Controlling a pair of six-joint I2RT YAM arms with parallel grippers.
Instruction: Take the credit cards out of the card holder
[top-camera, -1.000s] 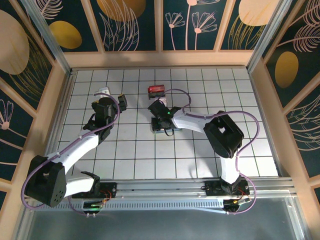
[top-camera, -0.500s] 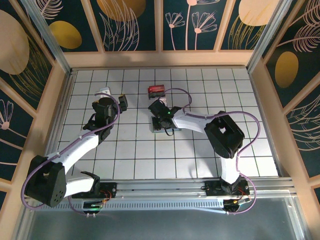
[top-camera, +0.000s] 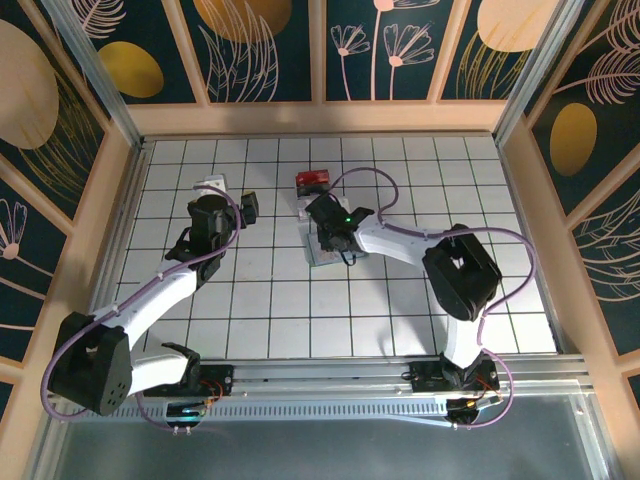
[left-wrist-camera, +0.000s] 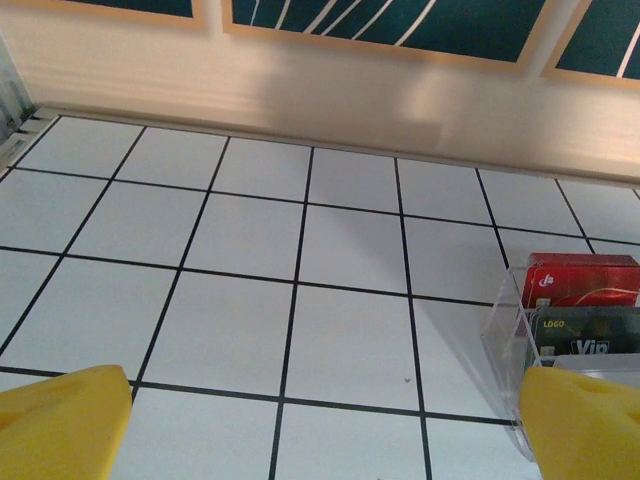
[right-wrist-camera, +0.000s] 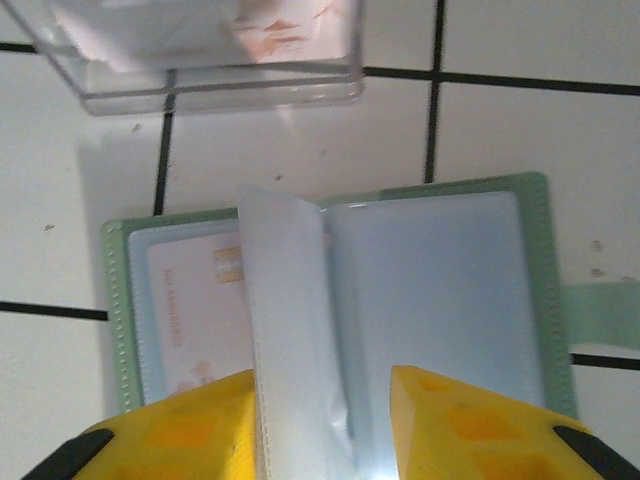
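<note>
- Top view: the left gripper hangs over the far left of the bench with its jaws spread wide and nothing between them.
- The right gripper points down onto the card holder, which lies open near the middle of the bench. A clear box with a red top stands just beyond it.
- Left wrist view: both yellow fingertips sit at the lower corners, far apart, touching nothing. At the right the clear box holds a red card upright, with a dark card in front of it.
- Right wrist view: the card holder lies flat and open, green-edged, and a white-pinkish card sits in its left pocket.
- A clear plastic leaf rises between the yellow fingers. The jaws stand partly open. The leaf lies against the left finger and a gap remains to the right one.
</note>
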